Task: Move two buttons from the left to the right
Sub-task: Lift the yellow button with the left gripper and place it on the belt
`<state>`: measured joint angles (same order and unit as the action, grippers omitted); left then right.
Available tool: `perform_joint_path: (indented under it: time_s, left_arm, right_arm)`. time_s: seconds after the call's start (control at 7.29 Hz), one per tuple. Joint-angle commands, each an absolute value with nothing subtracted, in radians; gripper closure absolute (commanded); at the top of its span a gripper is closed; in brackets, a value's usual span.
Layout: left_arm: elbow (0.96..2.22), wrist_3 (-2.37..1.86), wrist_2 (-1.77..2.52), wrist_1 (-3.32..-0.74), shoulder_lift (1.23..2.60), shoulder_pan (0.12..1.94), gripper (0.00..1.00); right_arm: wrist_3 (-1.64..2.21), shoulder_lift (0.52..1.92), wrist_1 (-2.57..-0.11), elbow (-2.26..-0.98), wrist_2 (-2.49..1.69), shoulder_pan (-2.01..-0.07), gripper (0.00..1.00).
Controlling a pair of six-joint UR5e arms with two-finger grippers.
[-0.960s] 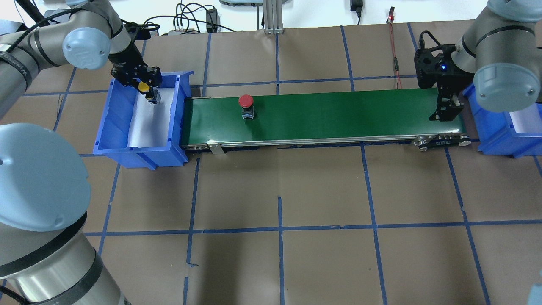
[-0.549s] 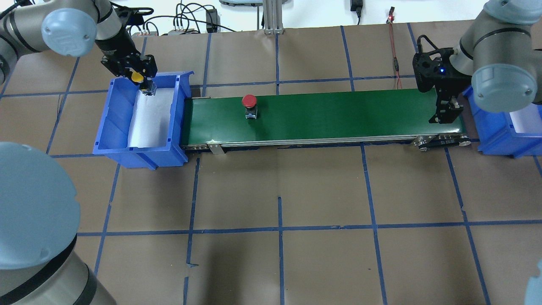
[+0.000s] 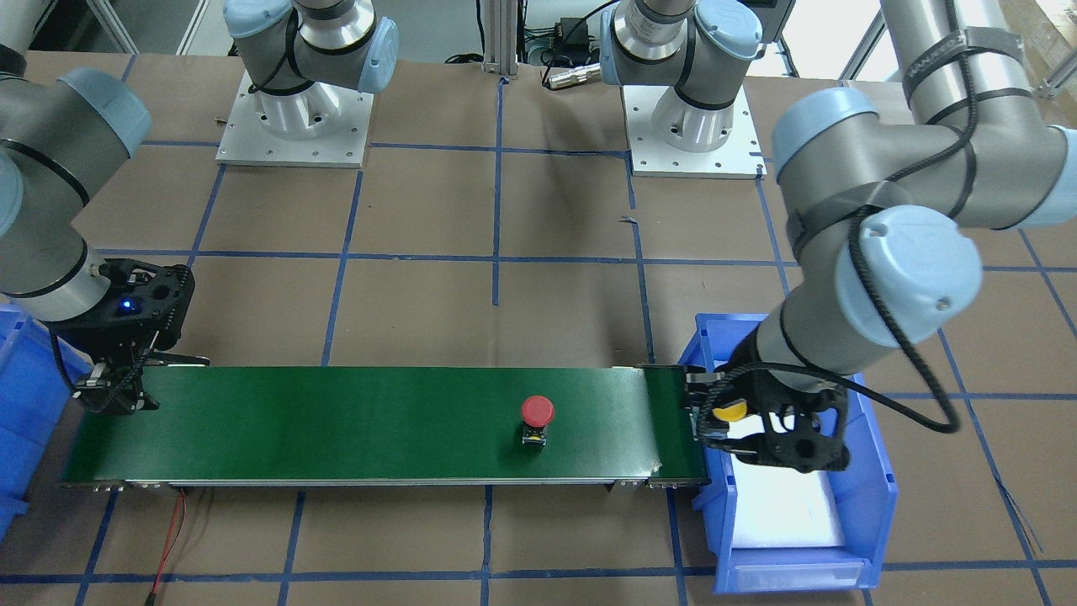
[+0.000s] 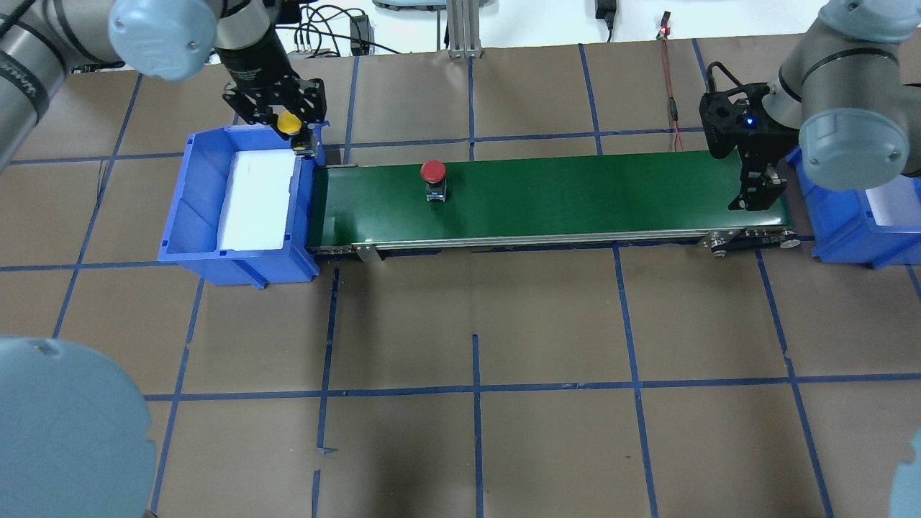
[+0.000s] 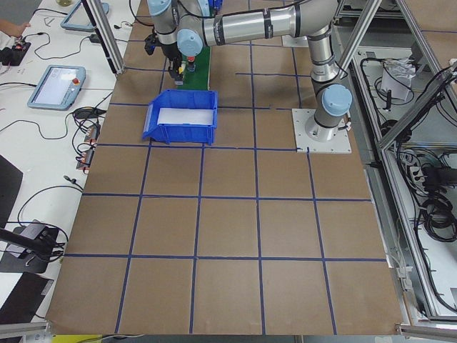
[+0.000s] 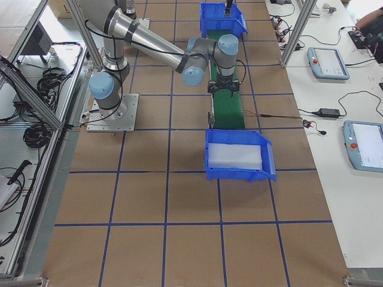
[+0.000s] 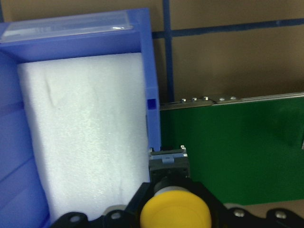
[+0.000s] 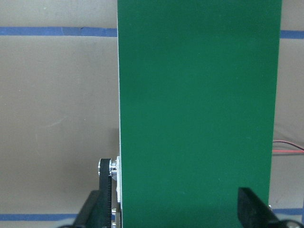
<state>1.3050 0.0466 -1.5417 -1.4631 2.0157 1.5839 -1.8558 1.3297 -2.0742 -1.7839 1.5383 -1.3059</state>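
Currently the yellow mushroom-cap push-button on its grey square base (image 4: 291, 126) hangs clamped in the left gripper (image 4: 293, 135), over the wall where the blue plastic bin (image 4: 180, 216) meets the green conveyor belt (image 4: 575, 194). The red mushroom-cap push-button (image 4: 432, 173) stands upright on the belt, nearer its left end. Clear the bin wall, lower the yellow button base-first, then release. The right gripper (image 4: 755, 194) hovers spread above the belt's far end. Brown paper with blue tape lines (image 4: 475, 324) covers the table.

No writing or label here is legible.
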Motion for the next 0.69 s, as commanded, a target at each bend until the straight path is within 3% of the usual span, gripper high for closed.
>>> perform_joint_path:
  time_s: [0.0,0.55]
  left_arm:
    - [1.331,-0.078,-1.552,-1.433,2.054,1.679,0.84]
    - [1.429,-0.117,-1.551,-1.283,2.069,1.681,0.84]
  right_arm:
    - [-1.858,1.328,-2.075,-1.786,1.537,-1.305,0.0]
    - [-1.852,1.328,-2.088,-1.786,1.537,-1.307,0.0]
